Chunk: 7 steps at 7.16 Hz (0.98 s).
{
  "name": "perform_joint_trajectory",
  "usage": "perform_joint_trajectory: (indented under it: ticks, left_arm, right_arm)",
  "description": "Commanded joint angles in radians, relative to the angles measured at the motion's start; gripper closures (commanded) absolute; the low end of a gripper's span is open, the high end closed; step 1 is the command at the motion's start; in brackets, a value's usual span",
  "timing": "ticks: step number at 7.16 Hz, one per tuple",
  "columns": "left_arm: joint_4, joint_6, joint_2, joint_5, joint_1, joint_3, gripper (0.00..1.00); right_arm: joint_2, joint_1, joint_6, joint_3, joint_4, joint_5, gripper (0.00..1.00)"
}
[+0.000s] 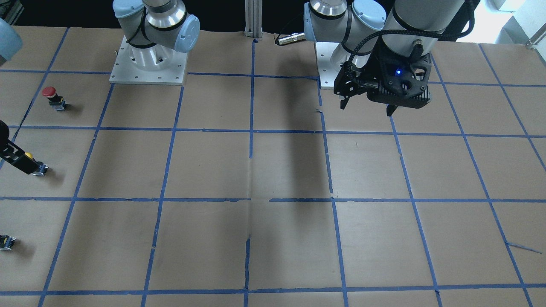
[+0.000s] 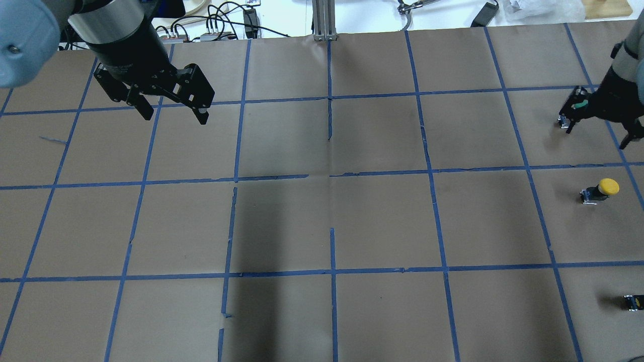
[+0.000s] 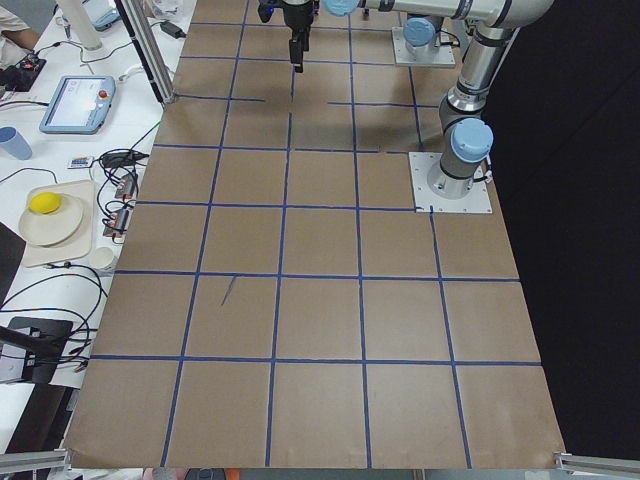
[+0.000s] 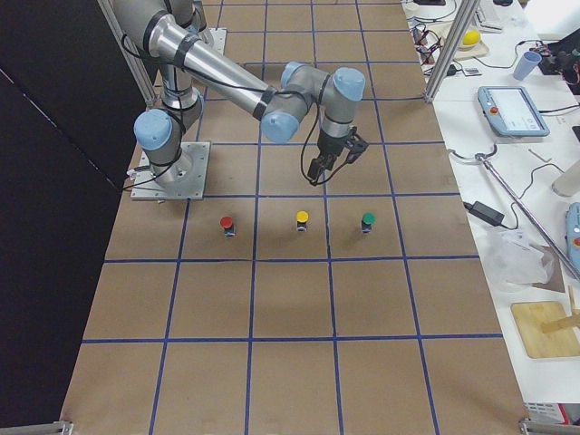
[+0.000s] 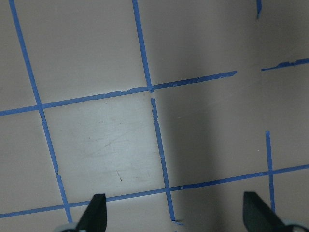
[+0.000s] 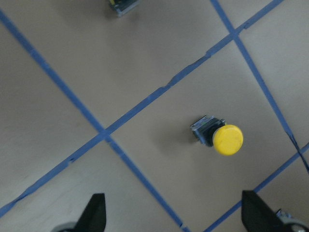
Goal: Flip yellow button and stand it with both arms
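Note:
The yellow button is on the brown paper at the table's right side, cap up on its block as far as the exterior right view shows. In the right wrist view it lies ahead of and below the open fingers, nothing between them. My right gripper is open and empty, raised above the table just beyond the button; in the front-facing view one of its fingers overlaps the button. My left gripper is open and empty, high over the far left of the table, also seen from the front.
A red-capped button stands on the robot's side of the yellow one. A green-capped button stands on the far side, partly hidden under the right gripper in the overhead view. Blue tape lines grid the paper. A side bench with a tablet lies beyond the table.

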Motion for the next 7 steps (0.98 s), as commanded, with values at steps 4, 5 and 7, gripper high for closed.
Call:
perform_joint_trajectory:
  ticks: [4,5,7]
  left_arm:
    - [0.000,-0.001,-0.009,0.009,0.002,0.020,0.00]
    - [0.000,-0.001,-0.009,0.012,0.002,0.019,0.00]
    - [0.000,-0.004,-0.008,0.017,0.002,0.019,0.00]
  right_arm:
    - [-0.146,0.370,-0.005,-0.193,0.345,0.112,0.00]
    - [-0.205,0.399,-0.005,-0.179,0.351,0.162,0.00]
    - [-0.217,0.392,-0.005,-0.128,0.355,0.155,0.00]
